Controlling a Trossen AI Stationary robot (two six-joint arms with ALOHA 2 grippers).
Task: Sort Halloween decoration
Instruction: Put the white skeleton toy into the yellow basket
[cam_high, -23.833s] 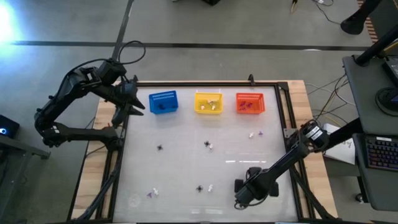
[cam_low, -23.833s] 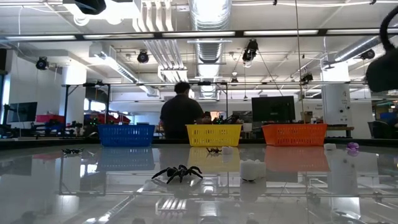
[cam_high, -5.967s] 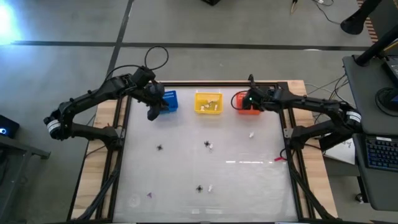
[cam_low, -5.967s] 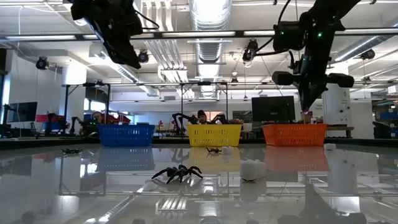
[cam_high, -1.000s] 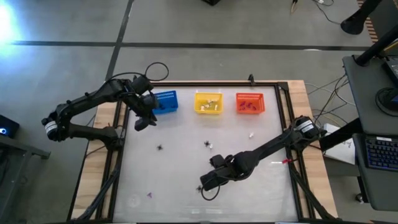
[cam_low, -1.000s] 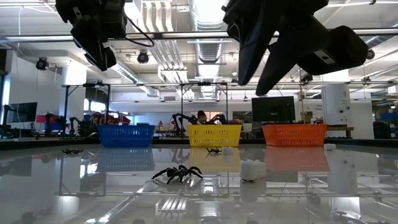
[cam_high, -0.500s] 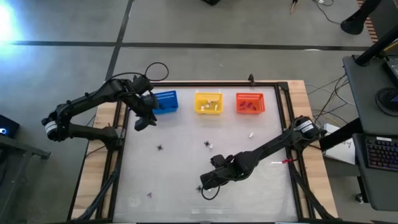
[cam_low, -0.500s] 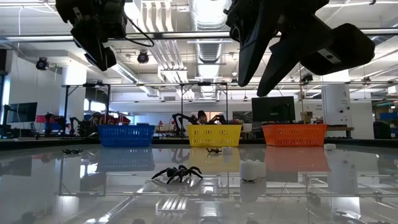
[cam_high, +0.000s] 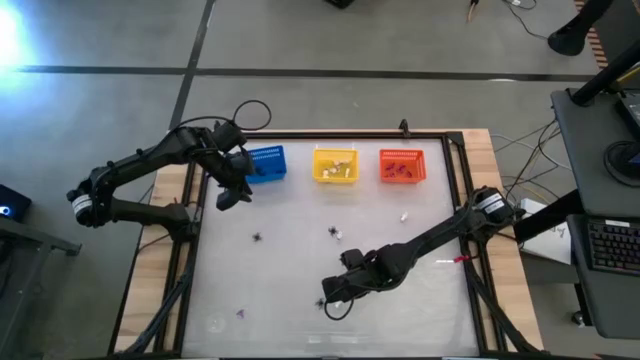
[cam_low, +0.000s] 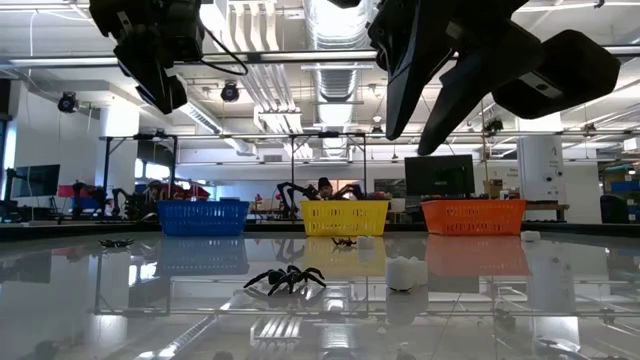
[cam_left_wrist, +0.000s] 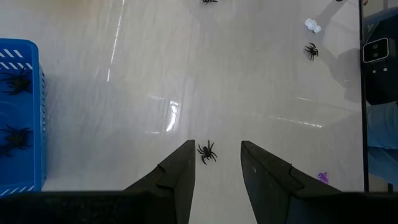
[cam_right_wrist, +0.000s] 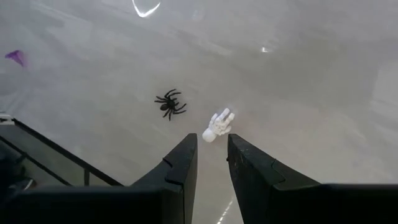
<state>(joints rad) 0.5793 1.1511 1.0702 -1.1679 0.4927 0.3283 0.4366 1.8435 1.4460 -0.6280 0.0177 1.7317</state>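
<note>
The decorations are tiny trinkets scattered on the glossy white table. My left gripper (cam_left_wrist: 216, 148) is open and hovers near the blue basket (cam_high: 263, 165), above a black spider (cam_left_wrist: 206, 152) that shows between its fingertips. My right gripper (cam_right_wrist: 211, 140) is open over the table's near middle. Just ahead of its fingers lie a white skeleton hand (cam_right_wrist: 217, 125) and a black spider (cam_right_wrist: 170, 103). A purple piece (cam_right_wrist: 15, 56) lies farther toward the table's left. In the low view both grippers (cam_low: 150, 60) (cam_low: 440, 80) hang well above the tabletop.
Blue, yellow (cam_high: 335, 165) and orange (cam_high: 402, 165) baskets stand in a row along the far edge, each holding pieces. More trinkets lie at mid-table: a spider with a white piece (cam_high: 337, 233) and another white piece (cam_high: 404, 215). A raised frame (cam_high: 465, 200) borders the table.
My right gripper has moved toward the table's middle while opening partway and rising a little. The left gripper has come down, and two trinkets have gone from the table.
</note>
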